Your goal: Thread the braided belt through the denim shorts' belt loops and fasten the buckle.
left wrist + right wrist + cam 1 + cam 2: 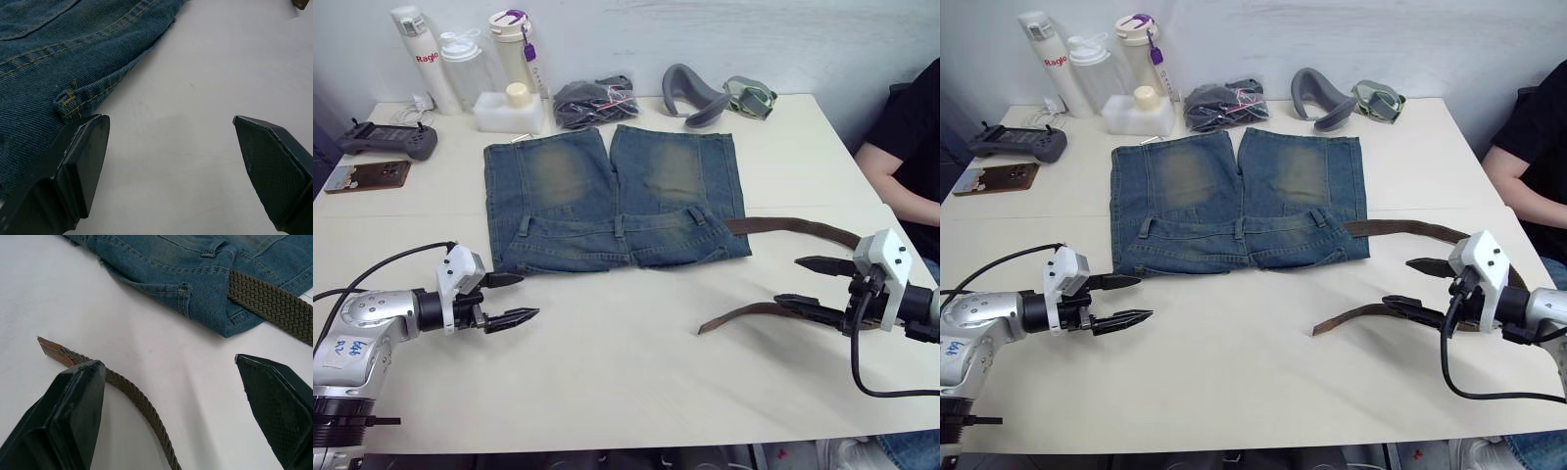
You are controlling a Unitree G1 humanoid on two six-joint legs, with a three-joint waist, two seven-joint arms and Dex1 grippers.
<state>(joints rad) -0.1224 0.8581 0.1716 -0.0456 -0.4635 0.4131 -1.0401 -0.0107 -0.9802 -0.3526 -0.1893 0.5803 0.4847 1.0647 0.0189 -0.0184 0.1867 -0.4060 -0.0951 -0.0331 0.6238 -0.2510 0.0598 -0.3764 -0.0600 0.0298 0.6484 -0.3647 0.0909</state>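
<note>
One braided belt (773, 311) lies doubled at centre right of the frame, its upper run entering the denim shorts (612, 196) spread flat mid-counter (607, 372). Right gripper (811, 284) jaws gape over the belt; left gripper (509, 299) jaws gape at lower left.

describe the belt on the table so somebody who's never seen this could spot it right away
Find the blue denim shorts spread flat mid-table. From their right waistband corner a long narrow strap, the belt, runs toward the table's right edge, then doubles back to a tan tip near the right claw. It is the one brown woven strip here.
</note>
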